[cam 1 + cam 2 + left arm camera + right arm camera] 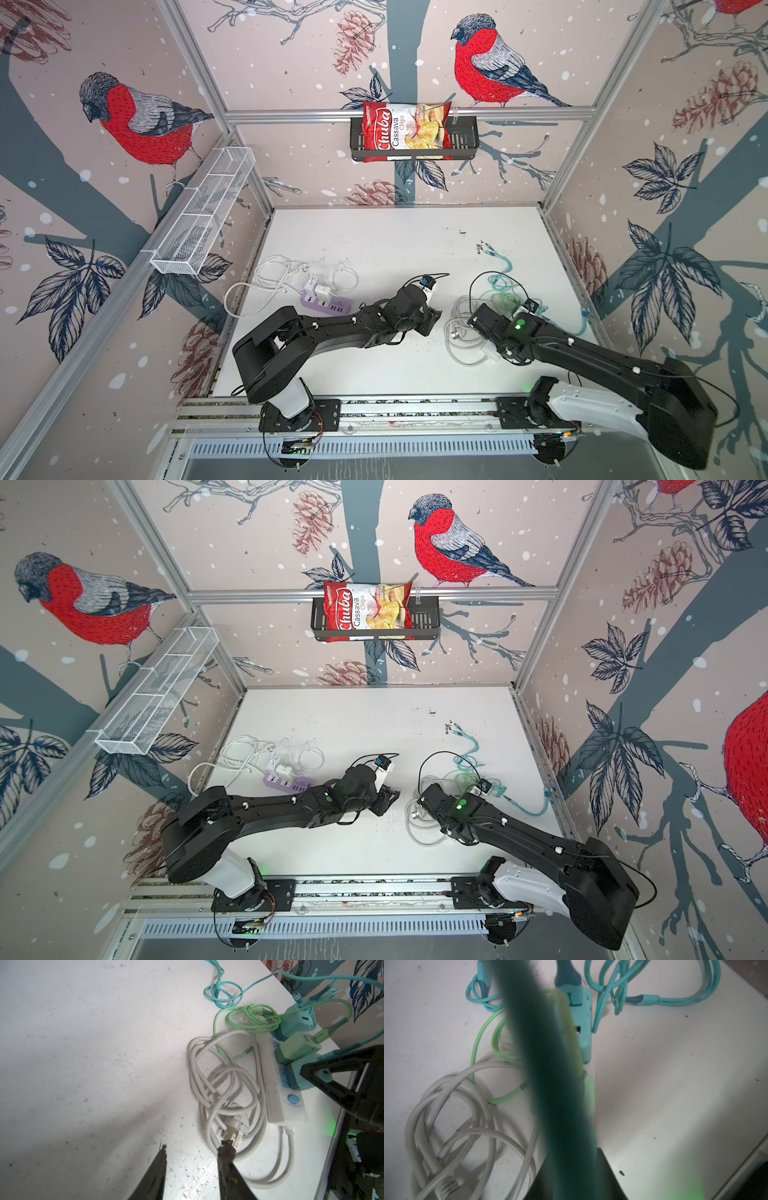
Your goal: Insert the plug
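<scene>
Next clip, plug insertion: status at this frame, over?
Left gripper open, empty. Right gripper shut on blue charger at white power strip; seating unclear. Coiled white cord alongside, not blocking.

Tabletop (395, 241) centre and rear are bare; the coiled grey cable (449, 336) and purple power strip (338, 309) flank the passage.

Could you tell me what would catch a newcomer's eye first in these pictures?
The red chip bag in the black basket on the back wall stands out, among the wallpaper's red-breasted birds. On the white table, a purple power strip sits by white cables on the left, a white power strip beside a grey cable coil on the right.
</scene>
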Available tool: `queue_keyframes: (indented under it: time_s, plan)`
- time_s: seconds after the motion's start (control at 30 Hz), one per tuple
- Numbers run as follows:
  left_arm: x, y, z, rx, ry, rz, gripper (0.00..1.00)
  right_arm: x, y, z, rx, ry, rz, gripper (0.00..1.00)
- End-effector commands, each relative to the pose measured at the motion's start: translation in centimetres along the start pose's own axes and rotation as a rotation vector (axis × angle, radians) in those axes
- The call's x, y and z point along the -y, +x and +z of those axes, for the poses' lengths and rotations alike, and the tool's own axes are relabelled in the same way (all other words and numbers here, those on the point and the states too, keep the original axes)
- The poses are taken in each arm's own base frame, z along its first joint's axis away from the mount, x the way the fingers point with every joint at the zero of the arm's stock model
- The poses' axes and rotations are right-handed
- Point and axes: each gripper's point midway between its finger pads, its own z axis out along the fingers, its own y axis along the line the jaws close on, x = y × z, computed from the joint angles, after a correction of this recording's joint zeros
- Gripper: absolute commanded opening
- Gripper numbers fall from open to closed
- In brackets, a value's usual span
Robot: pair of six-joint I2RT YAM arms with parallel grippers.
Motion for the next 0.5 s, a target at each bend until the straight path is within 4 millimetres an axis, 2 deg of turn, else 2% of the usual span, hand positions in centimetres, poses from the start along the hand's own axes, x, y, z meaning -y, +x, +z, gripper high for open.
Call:
queue_keyframes:
  time_s: [0.0, 0.17, 0.37, 0.47]
  plan:
    - [-0.4, -0.9, -0.5, 0.04, -0.021, 0.016, 0.41, -0.2, 2.0, 0.4, -0.103, 0.022, -0.029, 0.07]
    - [-1.9, -1.3, -1.3, 0.067, -0.101, 0.021, 0.41, -0.8, 2.5, 1.1, -0.128, 0.026, -0.054, 0.08]
    - [-5.1, -2.2, -3.0, 0.106, -0.171, -0.032, 0.45, -4.0, 2.5, 1.9, -0.154, -0.043, -0.087, 0.08]
    - [-6.7, -2.4, -3.9, 0.125, -0.209, -0.058, 0.46, -6.3, 2.2, 2.3, -0.16, -0.083, -0.118, 0.08]
